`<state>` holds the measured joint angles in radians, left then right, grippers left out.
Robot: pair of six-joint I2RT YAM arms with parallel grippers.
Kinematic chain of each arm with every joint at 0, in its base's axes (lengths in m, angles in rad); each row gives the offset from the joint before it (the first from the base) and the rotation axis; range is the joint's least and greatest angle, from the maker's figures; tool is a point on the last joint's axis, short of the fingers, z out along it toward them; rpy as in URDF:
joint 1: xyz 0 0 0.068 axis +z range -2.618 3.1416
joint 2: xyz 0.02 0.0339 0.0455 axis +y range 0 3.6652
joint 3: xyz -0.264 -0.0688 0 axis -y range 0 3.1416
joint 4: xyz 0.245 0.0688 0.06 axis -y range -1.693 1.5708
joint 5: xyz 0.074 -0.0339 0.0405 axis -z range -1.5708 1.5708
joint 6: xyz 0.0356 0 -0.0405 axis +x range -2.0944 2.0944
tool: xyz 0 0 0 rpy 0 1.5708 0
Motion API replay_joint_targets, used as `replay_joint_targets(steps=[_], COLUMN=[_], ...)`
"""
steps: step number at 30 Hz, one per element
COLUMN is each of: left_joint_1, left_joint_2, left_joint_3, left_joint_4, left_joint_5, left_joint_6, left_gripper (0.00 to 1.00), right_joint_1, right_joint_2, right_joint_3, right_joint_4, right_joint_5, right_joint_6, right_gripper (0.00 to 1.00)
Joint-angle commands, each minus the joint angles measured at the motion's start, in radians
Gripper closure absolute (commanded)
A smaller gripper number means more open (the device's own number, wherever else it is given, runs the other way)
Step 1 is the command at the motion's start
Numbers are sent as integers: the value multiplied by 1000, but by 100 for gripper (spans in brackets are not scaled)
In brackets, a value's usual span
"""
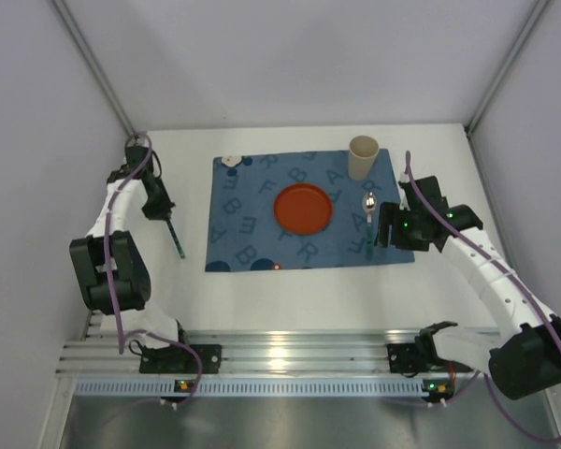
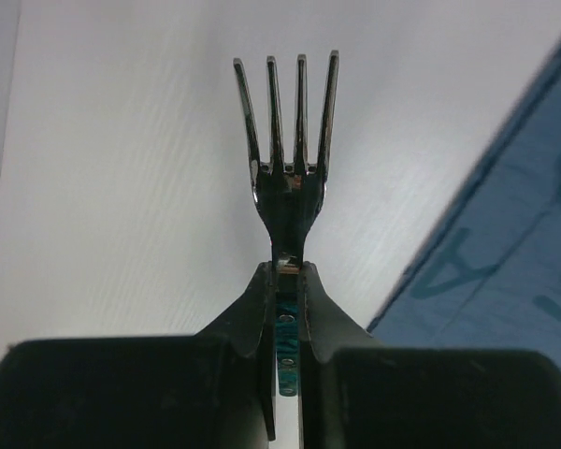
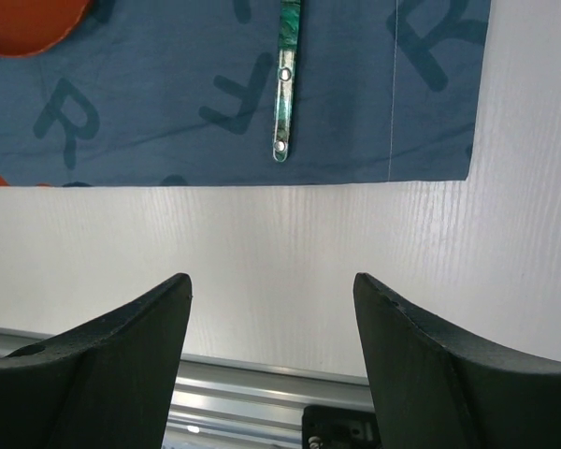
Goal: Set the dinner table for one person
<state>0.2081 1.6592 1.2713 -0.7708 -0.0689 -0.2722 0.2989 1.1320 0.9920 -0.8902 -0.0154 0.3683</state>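
Note:
The dinner table [image 1: 262, 295] is a white top carrying a blue lettered placemat [image 1: 252, 201]. On the mat sit a red plate [image 1: 303, 208], a beige cup [image 1: 363, 157] and a spoon [image 1: 367, 213] with a teal handle. Left of the mat, my left gripper [image 1: 167, 219] is shut on the teal handle of a fork [image 1: 177, 239]. In the left wrist view the fork's [image 2: 288, 140] tines stick out past that gripper [image 2: 287, 268] over the white top. My right gripper [image 1: 386, 230] stands open beside the spoon. In the right wrist view the spoon handle [image 3: 285, 84] lies ahead of its empty, open jaws [image 3: 271, 285].
A ribbed aluminium rail [image 1: 280, 360] runs along the near edge, with both arm bases on it. A small white figure is printed on the mat's far left corner. Grey walls close in the left, right and back.

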Motion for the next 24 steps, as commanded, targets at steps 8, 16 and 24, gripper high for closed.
replay_joint_targets(steps=[8,16,24], left_joint_1=[-353,-437,-446], left_joint_2=[187,436,476], left_joint_3=[335,536,514], left_joint_4=[47,19,-2], left_joint_5=[127,116,78], left_joint_6=[33,15,2], left_gripper=[100,100,100], right_joint_1=[6,5,6], right_joint_2=[-5,-77,-112], right_joint_3=[102,86,60], right_joint_4=[-50,-107,-121], right_joint_5=[48,94,121], right_joint_6=[-11,9,49], right_gripper=[29,29,29])
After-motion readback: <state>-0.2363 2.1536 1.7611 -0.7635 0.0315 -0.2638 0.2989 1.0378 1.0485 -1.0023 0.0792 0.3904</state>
